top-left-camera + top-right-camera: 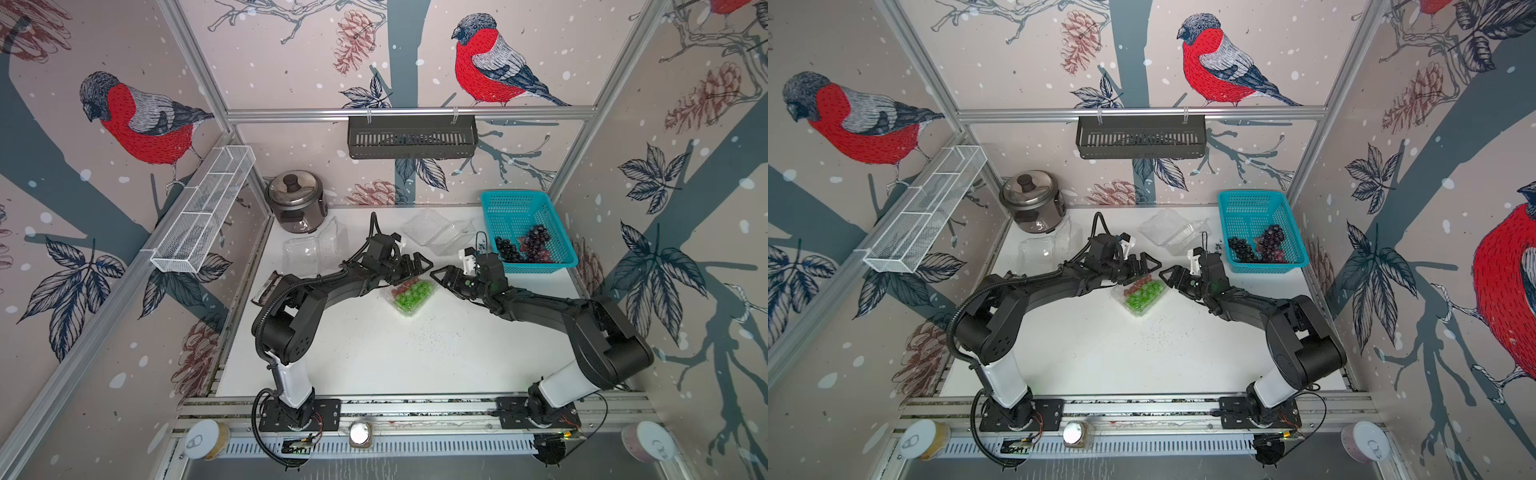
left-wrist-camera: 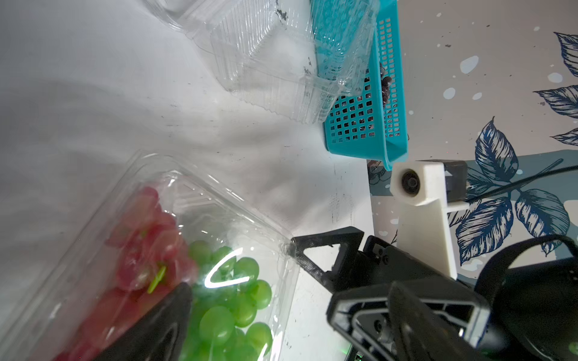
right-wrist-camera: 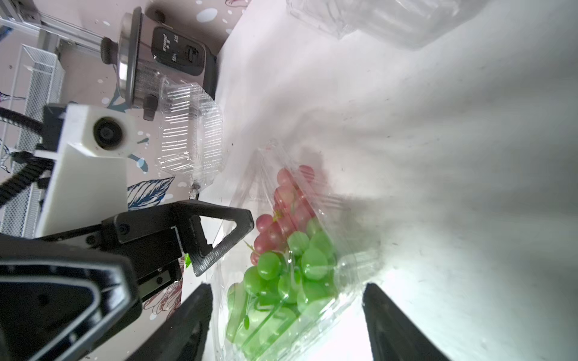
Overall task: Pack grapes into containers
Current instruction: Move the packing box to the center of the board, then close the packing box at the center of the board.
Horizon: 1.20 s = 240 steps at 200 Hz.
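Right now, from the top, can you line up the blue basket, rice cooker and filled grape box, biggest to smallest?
1. Turquoise basket
2. Steel rice cooker
3. Clamshell with green and red grapes
The cooker stands taller, farther from the camera, so its lead over the clamshell is unsure.

Two black arms (image 1: 332, 286) with white lower links (image 1: 291, 380), black cables (image 1: 256, 332).

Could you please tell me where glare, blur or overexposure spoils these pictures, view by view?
Left wrist view: a bright curved glare streak lies on the filled container above the green grapes, and the red grapes look smeared. Right wrist view: the table is blown out white beside that container. Both top views: sharp and evenly lit.
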### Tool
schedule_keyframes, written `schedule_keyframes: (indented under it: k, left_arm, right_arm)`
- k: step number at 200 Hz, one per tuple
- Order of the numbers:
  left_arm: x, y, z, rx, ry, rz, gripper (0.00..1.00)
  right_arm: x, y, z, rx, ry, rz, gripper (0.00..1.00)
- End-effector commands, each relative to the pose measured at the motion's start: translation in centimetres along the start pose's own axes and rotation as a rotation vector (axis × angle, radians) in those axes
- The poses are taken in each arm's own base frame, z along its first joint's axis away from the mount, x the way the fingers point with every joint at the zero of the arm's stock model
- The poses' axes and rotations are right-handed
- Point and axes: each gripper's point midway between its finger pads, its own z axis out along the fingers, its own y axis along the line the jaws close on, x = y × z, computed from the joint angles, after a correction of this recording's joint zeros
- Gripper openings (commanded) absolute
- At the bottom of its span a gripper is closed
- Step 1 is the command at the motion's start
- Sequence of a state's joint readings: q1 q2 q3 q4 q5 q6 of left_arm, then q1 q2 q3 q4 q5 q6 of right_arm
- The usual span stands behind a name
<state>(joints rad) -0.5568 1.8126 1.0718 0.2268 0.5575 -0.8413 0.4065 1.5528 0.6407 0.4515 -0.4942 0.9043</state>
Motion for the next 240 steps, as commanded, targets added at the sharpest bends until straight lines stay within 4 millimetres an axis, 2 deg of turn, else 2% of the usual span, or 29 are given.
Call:
schedule_keyframes:
  k: [1, 35, 89, 136, 240]
  left_arm:
    - [0.6, 0.5, -0.1, -0.019, 0.018, -0.033, 0.97]
    - [0.6, 0.4, -0.1, -0.021, 0.018, -0.03, 0.97]
    - [0.6, 0.5, -0.2, -0.023, 0.016, -0.031, 0.97]
    - [0.6, 0.5, -0.3, -0.027, 0.016, -0.025, 0.97]
    - [0.7, 0.7, -0.2, -0.031, 0.019, -0.024, 0.97]
  right_arm:
    - [-0.6, -0.1, -0.9, -0.034, -0.021, -0.013, 0.74]
    - [-0.5, -0.7, -1.4, -0.072, -0.032, 0.015, 0.67]
    - [0.6, -1.6, -0.7, -0.125, -0.012, 0.072, 0.56]
    - [0.5, -1.8, -0.8, -0.164, -0.025, 0.104, 0.47]
    - [0.3, -2.1, 0.2, -0.218, -0.019, 0.175, 0.35]
